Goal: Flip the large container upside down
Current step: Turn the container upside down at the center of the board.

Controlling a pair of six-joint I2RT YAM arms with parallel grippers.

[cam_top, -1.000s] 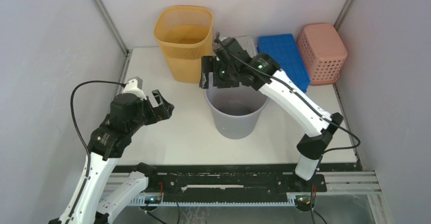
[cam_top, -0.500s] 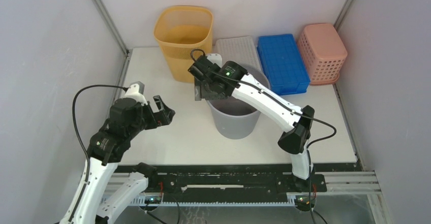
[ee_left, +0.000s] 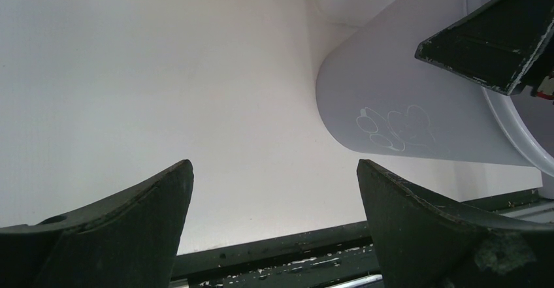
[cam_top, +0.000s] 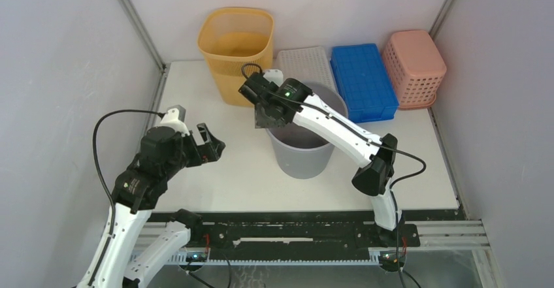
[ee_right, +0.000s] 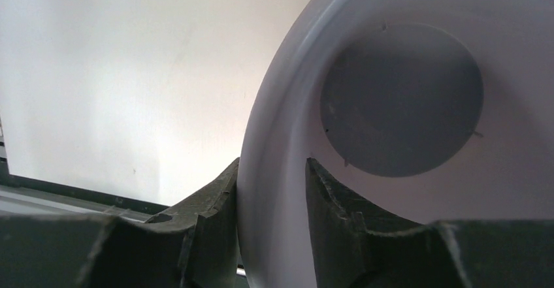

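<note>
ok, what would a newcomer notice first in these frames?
The upright grey bucket at the centre of the overhead view, with the right gripper straddling its left rim, one finger inside and one outside. To its left the left gripper hangs wide open, holding nothing. Along the back stand a tall orange bin, a blue tray and a pink basket.

The top camera sits high behind the near edge of the white table, looking steeply down over all of it. The left wrist camera rides low, facing the grey bin side-on from nearby. The right wrist camera peers down into that bin at close range (rim and floor fill the frame). All three share the bin.
</note>
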